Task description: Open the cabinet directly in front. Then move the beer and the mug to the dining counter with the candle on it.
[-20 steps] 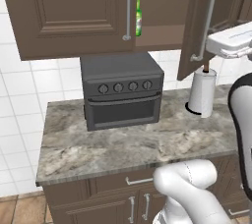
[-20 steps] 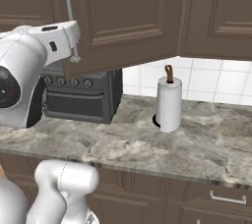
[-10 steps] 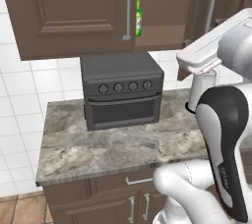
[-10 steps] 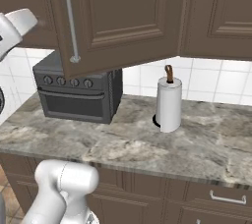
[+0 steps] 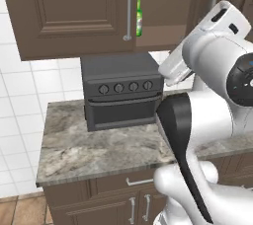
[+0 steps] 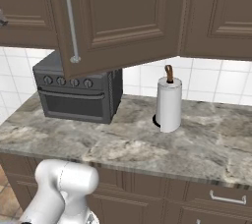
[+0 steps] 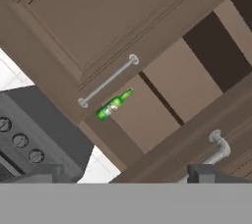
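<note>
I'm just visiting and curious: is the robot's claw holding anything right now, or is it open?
Gripper: open and holding nothing.

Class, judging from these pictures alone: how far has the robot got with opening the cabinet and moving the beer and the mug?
Done: the cabinet's right door is swung open, showing the beer inside. In hand: nothing. The pincer is open and empty, facing the left door, which is shut. Left: both items' transfer; no mug is visible.

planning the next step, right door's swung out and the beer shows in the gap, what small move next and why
Probably move into the gap and push the right door wider from inside: that door looks only partly open beside the beer, which stands inside the cabinet, and the gripper looks open and empty.
</note>
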Controlling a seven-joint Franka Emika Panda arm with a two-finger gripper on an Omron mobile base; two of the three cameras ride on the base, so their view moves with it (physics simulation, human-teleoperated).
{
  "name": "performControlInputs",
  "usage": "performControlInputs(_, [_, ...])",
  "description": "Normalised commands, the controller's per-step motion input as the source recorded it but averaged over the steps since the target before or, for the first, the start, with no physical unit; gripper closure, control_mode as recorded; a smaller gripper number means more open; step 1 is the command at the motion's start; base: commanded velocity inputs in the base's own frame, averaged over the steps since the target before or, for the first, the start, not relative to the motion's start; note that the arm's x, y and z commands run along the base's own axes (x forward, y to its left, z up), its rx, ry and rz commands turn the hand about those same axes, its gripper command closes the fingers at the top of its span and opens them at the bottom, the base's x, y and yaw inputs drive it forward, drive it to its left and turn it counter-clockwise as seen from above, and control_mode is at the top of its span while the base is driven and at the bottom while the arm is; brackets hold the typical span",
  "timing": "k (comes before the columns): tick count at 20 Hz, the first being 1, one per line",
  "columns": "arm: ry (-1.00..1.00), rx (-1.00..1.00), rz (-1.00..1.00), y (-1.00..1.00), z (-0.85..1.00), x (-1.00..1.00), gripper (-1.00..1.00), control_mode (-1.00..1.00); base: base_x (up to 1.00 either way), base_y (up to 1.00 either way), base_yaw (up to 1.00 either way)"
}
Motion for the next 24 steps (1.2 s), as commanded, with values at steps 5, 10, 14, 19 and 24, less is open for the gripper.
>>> performControlInputs(5, [0.26, -0.34, -0.28, 0.00, -0.17, 0.12, -1.00, -1.00, 0.00, 0.00, 0.00])
performControlInputs(10, [0.14, -0.31, -0.20, 0.00, -0.15, 0.26, -1.00, -1.00, 0.00, 0.00, 0.00])
performControlInputs(14, [0.06, -0.26, -0.09, 0.00, -0.19, 0.43, -1.00, -1.00, 0.00, 0.00, 0.00])
performControlInputs(19, [0.01, -0.17, -0.01, -0.07, -0.24, 0.52, -1.00, -1.00, 0.00, 0.00, 0.00])
performControlInputs(24, [0.00, -0.06, 0.00, -0.29, -0.12, 0.40, -1.00, -1.00, 0.00, 0.00, 0.00])
